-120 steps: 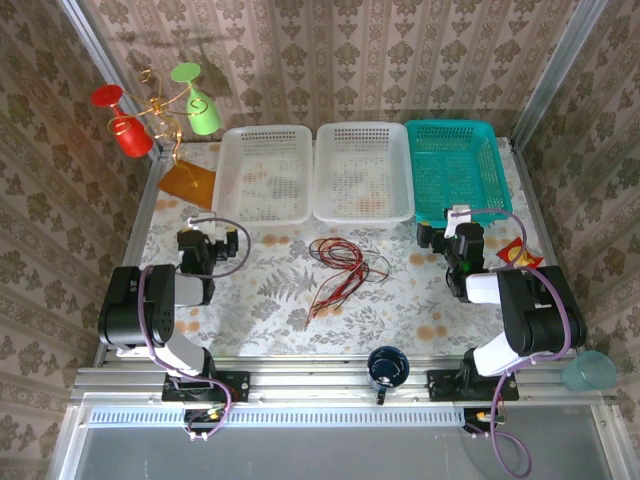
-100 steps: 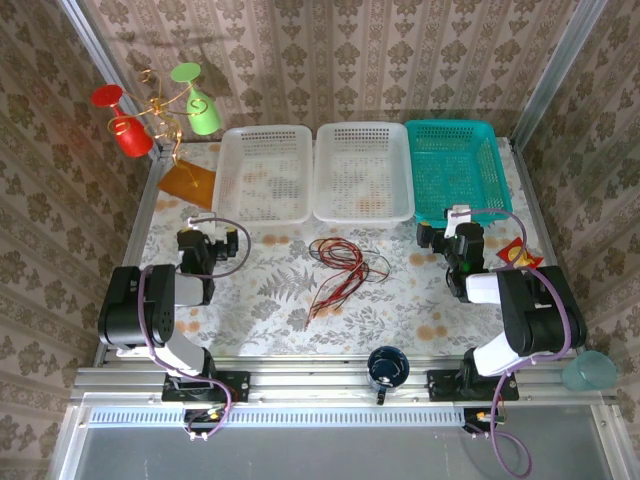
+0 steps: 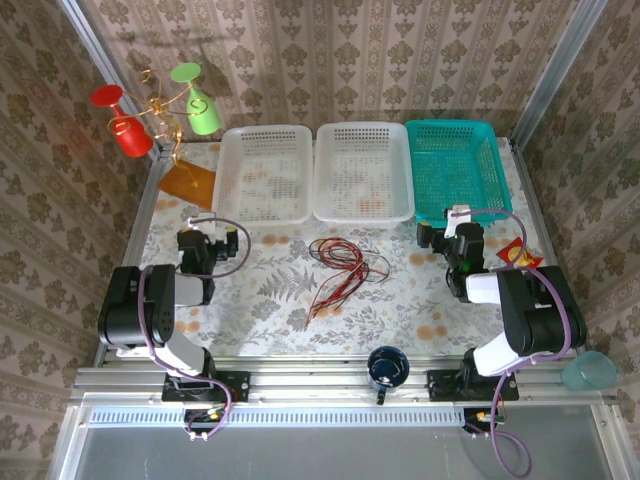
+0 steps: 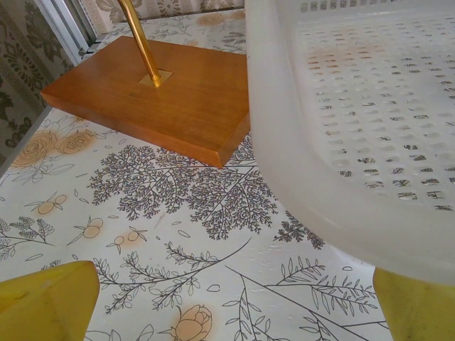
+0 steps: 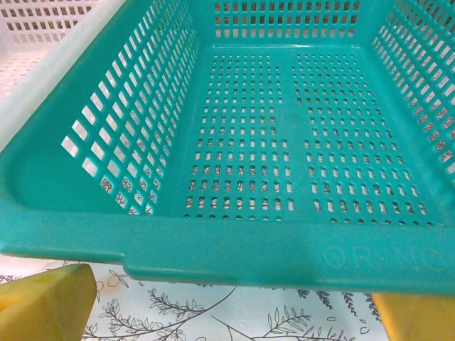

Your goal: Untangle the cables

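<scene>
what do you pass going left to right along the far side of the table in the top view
red and green cups → wooden base → left white basket → middle white basket → teal basket

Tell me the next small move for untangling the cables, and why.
Probably swing the left arm's fingers right and down toward the cables. They lie in one red-and-black tangle mid-table, touched by neither arm; those fingers stand open, facing the left white basket instead.
</scene>
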